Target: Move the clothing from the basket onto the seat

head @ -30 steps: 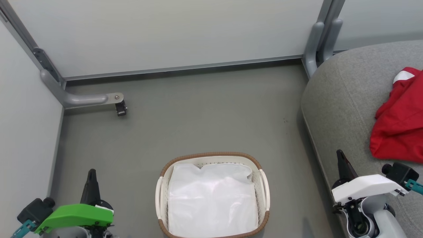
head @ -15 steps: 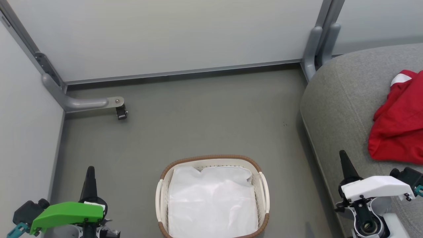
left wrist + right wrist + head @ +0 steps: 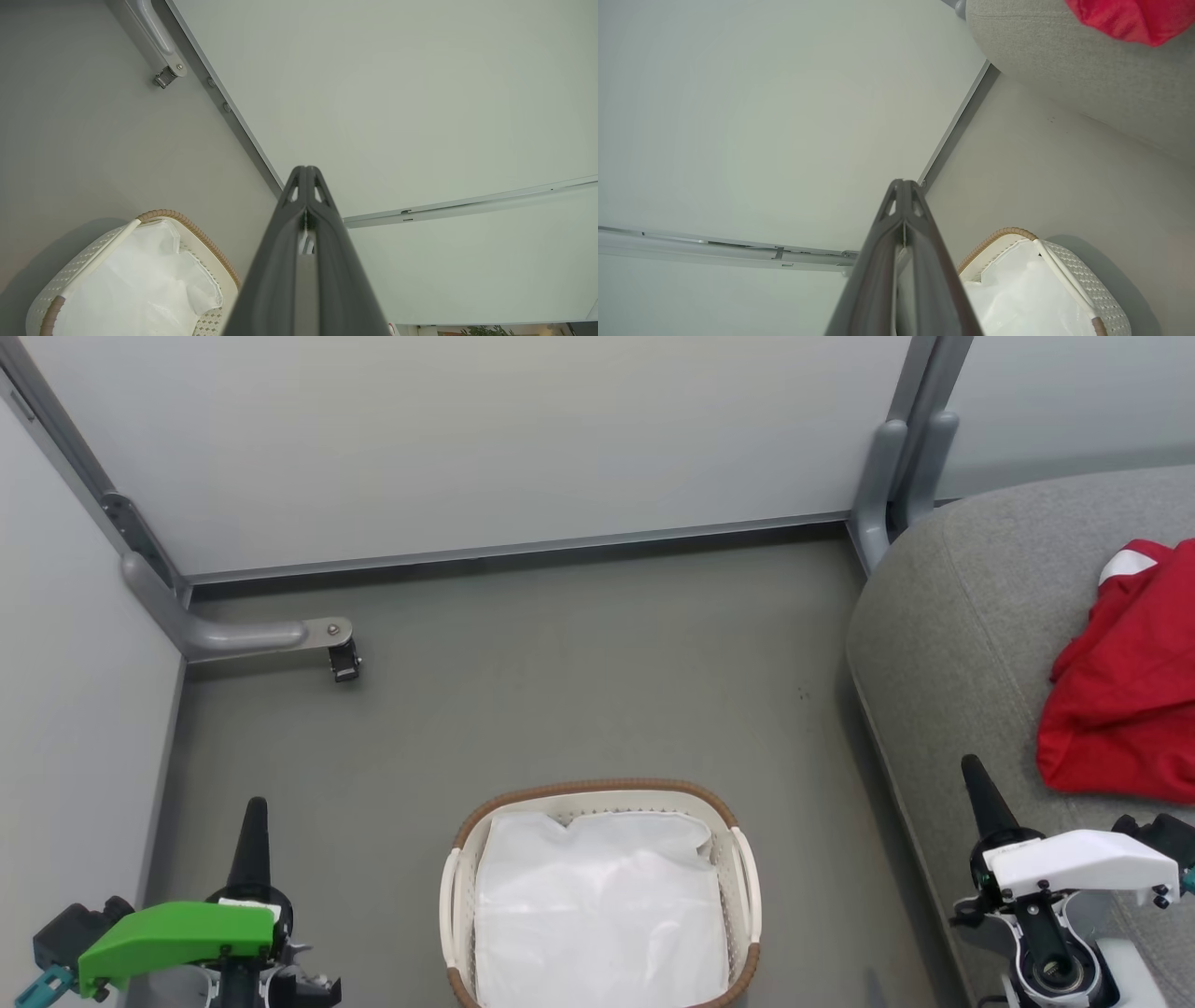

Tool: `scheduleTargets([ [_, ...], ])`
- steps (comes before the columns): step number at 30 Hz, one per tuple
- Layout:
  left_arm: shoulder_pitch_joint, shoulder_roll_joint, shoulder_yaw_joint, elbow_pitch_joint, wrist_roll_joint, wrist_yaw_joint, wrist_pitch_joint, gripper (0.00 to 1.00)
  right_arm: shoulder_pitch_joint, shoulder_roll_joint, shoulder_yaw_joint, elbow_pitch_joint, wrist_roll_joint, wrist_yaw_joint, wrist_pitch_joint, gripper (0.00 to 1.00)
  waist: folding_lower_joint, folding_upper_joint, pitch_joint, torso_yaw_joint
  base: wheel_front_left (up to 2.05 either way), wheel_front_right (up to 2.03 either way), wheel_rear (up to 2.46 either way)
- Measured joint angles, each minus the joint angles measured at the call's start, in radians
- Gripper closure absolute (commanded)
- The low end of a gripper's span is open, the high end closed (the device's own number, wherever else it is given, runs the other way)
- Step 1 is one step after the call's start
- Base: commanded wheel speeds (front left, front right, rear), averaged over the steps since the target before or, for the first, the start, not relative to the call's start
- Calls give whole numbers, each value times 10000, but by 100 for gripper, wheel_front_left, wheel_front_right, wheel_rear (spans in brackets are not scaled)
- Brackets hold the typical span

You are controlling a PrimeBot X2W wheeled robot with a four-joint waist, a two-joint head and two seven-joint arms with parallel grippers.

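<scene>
The clothing (image 3: 1125, 709) is a bright red heap with a little white trim. It lies on the seat (image 3: 952, 635), to the right of the basket (image 3: 597, 788) and well apart from it. The right side of the heap is cut off by the picture's edge.

In the basket there is the white cloth (image 3: 597, 915), crumpled, and no red lies on it. The basket stands on the floor (image 3: 560, 691).

The left gripper (image 3: 254, 807) hangs over the floor to the left of the basket. Its two fingers are pressed together and hold nothing. The right gripper (image 3: 973, 770) is to the right of the basket, by the front edge of the seat and near the clothing. It is also clenched and empty.

In my judgement the task is not done yet. What is left is to put the red clothing in the basket, and maybe to check that no garment hides under the folds of the white cloth, which I cannot tell from here.
</scene>
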Motion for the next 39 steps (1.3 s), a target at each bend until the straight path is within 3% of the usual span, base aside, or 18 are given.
scheduleTargets([
  [39,-142,27,165,-313,-3010,-2,802,100,314,-25,-230,-639,3388,-4,790,100,0,0,-358,-36,0,0,0],
])
